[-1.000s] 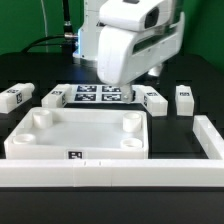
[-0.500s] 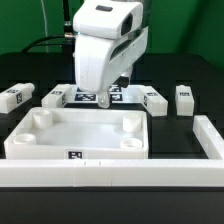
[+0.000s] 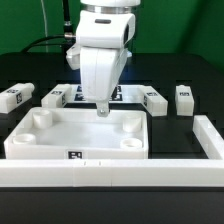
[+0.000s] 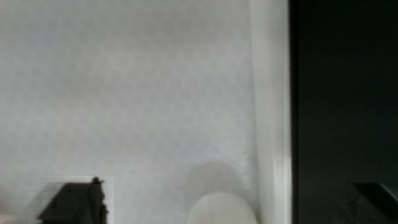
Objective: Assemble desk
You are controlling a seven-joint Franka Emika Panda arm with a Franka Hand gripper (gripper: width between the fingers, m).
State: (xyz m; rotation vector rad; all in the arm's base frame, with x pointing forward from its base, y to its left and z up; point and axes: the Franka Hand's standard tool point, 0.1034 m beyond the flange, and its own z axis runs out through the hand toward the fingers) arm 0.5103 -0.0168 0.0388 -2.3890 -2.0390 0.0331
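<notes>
From where I stand, the white plastic rectangular tray-like tabletop (image 3: pixel 75 135) lies flat on the black bench (image 3: pixel 20 78), open side up, with round sockets in its corners and a small black-and-white tag on its near wall. The white robot arm (image 3: pixel 100 50) hangs straight down over it, and its gripper (image 3: pixel 102 107) hovers at the tabletop's far wall, about midway along. I cannot tell whether it touches the plastic.

The gripper is released, with its jaws spread wide and nothing between them. In the wrist view one dark fingertip (image 4: pixel 75 200) shows over the tray's pale floor. The other is only faintly visible against the black beyond the rim, so the jaws seem to straddle that wall.

Four white square-section legs with black-and-white tags lie loose on the bench behind the tabletop. The leftmost leg (image 3: pixel 15 97) sits well apart toward the exterior view's left. The second leg (image 3: pixel 55 96) is near the tabletop's far left corner. The third leg (image 3: pixel 153 100) is near the far right corner, and the rightmost leg (image 3: pixel 184 98) lies just beyond it.

The marker board (image 3: pixel 122 95) lies flat behind the arm, partly hidden by it. A long white low wall (image 3: pixel 110 172) runs along the near side of the tabletop and turns back along the exterior view's right.
</notes>
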